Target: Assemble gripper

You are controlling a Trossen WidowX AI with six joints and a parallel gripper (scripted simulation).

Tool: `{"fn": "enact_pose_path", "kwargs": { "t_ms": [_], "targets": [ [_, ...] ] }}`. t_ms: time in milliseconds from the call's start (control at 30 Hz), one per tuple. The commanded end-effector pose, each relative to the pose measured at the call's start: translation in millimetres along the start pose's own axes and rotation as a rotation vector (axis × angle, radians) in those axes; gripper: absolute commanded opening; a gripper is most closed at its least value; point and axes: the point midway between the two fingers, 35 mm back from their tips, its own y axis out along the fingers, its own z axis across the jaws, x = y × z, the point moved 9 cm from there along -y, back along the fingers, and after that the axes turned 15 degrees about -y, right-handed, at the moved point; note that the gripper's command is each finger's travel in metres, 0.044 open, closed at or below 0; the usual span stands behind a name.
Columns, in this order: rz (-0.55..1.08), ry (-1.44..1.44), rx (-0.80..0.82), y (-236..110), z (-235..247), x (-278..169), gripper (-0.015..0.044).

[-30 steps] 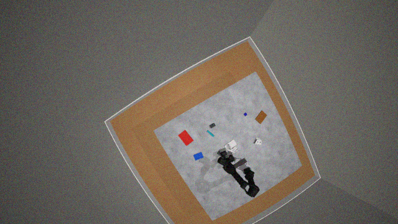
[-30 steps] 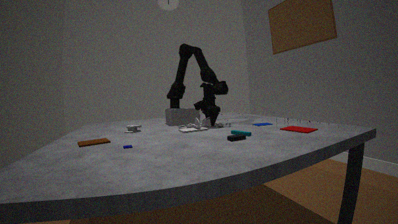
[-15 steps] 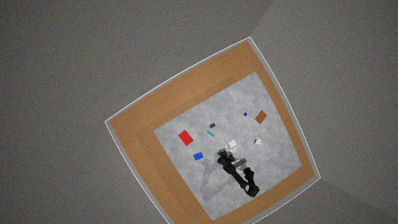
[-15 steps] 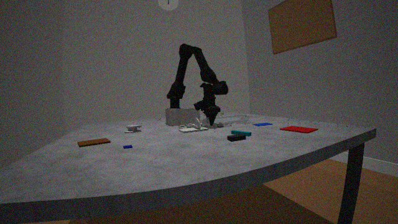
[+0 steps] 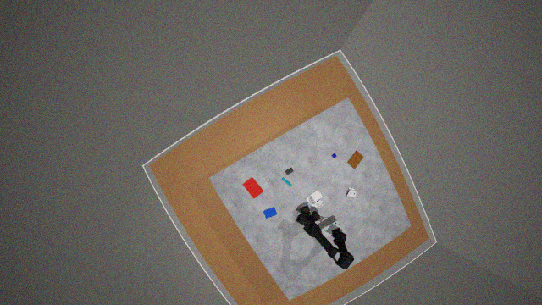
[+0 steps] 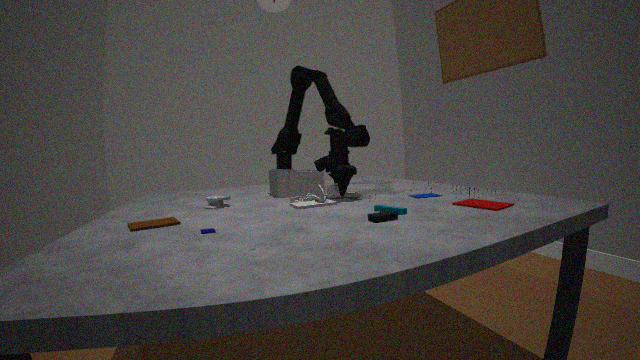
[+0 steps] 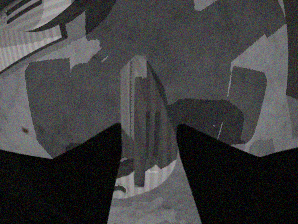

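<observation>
My gripper (image 6: 342, 193) (image 7: 150, 130) points down at the table, its fingers closed in on a pale grey jaw (image 7: 139, 110). The jaw's tall narrow ridge stands between the fingertips; its rounded lower end lies on the table. The white gripper base (image 5: 314, 197) (image 6: 311, 204) (image 7: 32, 47) lies close beside the gripper, with thin curved pieces standing on it in the exterior view. A smaller white part (image 5: 351, 193) (image 6: 217, 201) lies apart from it; I cannot tell for sure that it is the housing plate. The gear teeth are too small and dark to judge.
A grey block (image 6: 296, 183) stands by the arm's foot. Around lie a red plate (image 5: 252, 187) (image 6: 483, 204), a blue plate (image 5: 270, 213) (image 6: 425, 195), a teal bar (image 5: 286, 181) (image 6: 390, 209), a black block (image 5: 289, 171) (image 6: 382, 217), a brown plate (image 5: 355, 159) (image 6: 154, 224) and a small blue block (image 5: 334, 155) (image 6: 208, 231).
</observation>
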Motion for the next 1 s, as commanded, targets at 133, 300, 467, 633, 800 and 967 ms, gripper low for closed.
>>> {"fn": "enact_pose_path", "kwargs": {
  "t_ms": [133, 300, 467, 633, 800, 967],
  "targets": [
    [0.003, -0.002, 0.008, -25, 4, -2, 0.0134],
    [0.003, -0.001, 0.008, -41, 4, -2, 0.0134],
    [0.004, -0.001, 0.007, -57, 3, -1, 0.0134],
    [0.004, -0.001, 0.006, -73, 1, 0, 0.0134],
    [0.004, -0.001, 0.006, -75, 0, 0, 0.0134],
    [0.004, -0.005, 0.006, -75, 1, 0, 0.0134]
  ]
}}
